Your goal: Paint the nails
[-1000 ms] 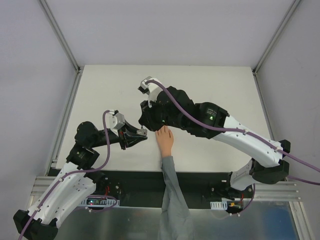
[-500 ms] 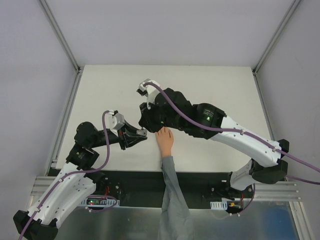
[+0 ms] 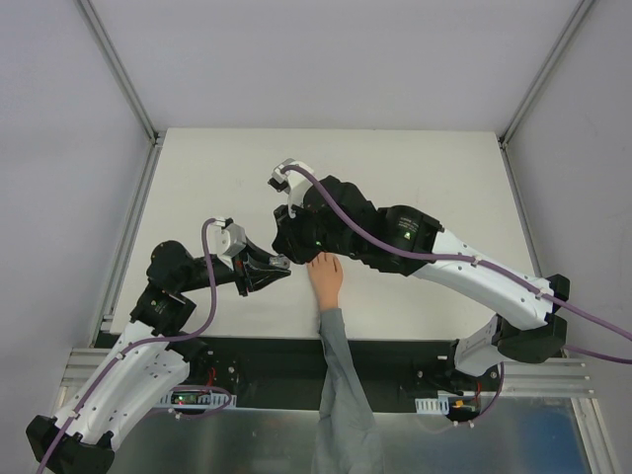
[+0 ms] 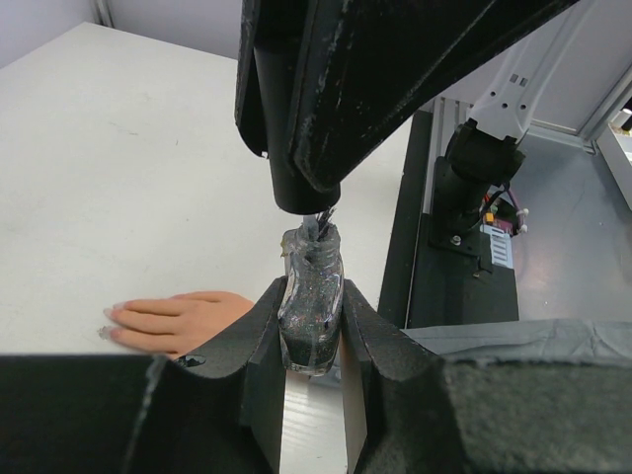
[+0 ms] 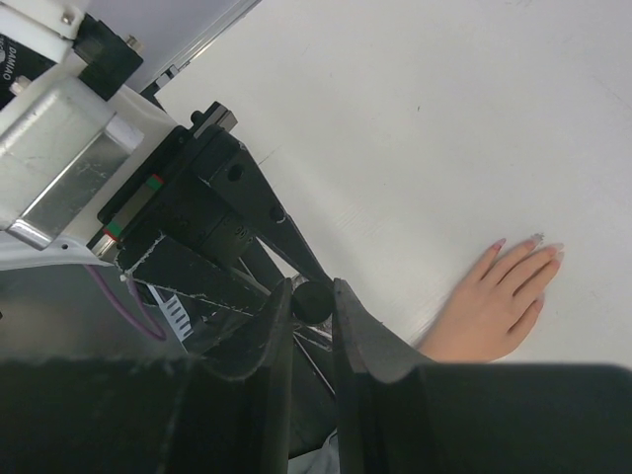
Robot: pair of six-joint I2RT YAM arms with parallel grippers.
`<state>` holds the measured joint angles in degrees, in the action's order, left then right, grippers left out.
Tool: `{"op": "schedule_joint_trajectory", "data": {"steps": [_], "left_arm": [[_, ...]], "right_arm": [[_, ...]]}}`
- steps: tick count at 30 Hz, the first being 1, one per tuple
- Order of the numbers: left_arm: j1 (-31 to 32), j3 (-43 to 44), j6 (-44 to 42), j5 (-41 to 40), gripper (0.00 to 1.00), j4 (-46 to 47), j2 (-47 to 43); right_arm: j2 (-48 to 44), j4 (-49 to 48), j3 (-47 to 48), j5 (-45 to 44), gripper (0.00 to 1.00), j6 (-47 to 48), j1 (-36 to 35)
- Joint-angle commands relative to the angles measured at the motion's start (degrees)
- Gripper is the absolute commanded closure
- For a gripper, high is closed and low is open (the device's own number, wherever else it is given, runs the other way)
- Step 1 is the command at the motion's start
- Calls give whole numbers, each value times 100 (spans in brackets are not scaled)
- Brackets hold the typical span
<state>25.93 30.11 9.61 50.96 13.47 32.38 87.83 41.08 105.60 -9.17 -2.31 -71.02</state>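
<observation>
The peach mannequin hand (image 3: 326, 278) with a grey sleeve (image 3: 336, 385) lies palm down at the table's near edge. Its nails (image 5: 538, 238) are tiny and faintly pink at the fingertips. My left gripper (image 3: 281, 264) is shut on a small dark glittery bottle (image 4: 311, 296), held upright just left of the hand (image 4: 178, 318). My right gripper (image 5: 312, 296) is shut on the round black cap (image 5: 315, 303) directly above the bottle's open neck. The brush (image 4: 322, 223) under the cap dips into the neck. In the top view the bottle shows beside the right gripper (image 3: 290, 251).
The white table (image 3: 395, 178) runs back to a metal frame rail (image 3: 128, 217) on the left and another on the right. A black strip and the arm bases (image 3: 464, 365) lie along the near edge behind the sleeve.
My right arm has shifted slightly left and down over the bottle. The left arm and the mannequin hand have not moved.
</observation>
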Motion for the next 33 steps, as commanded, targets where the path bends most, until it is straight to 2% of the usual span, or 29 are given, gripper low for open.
{"op": "schedule_joint_trajectory", "data": {"steps": [1, 33], "left_arm": [[52, 39, -55, 142, 100, 358, -48], [52, 4, -55, 81, 100, 358, -144]], "right_arm": [[15, -232, 57, 170, 100, -51, -17], [-398, -381, -681, -120, 99, -297, -52]]}}
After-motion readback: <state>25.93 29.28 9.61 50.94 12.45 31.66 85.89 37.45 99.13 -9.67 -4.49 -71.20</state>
